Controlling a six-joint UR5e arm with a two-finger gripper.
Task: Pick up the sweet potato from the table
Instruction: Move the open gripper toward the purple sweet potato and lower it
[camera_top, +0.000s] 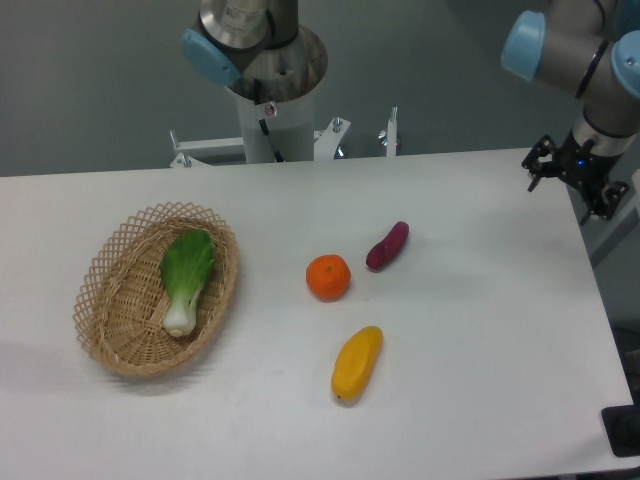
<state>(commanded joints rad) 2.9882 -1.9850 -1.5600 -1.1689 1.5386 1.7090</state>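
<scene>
The sweet potato (387, 245), a small dark reddish-purple tuber, lies at a slant on the white table (480, 300), just right of and behind a round orange (328, 277). My gripper (572, 195) hangs at the table's far right edge, well to the right of the sweet potato and a little farther back. Its two dark fingers stand apart with nothing between them.
A yellow-orange oblong fruit (357, 363) lies in front of the orange. A woven wicker basket (120, 300) at the left holds a green leafy vegetable (186, 277). The robot's base column (275, 100) stands behind the table's back edge.
</scene>
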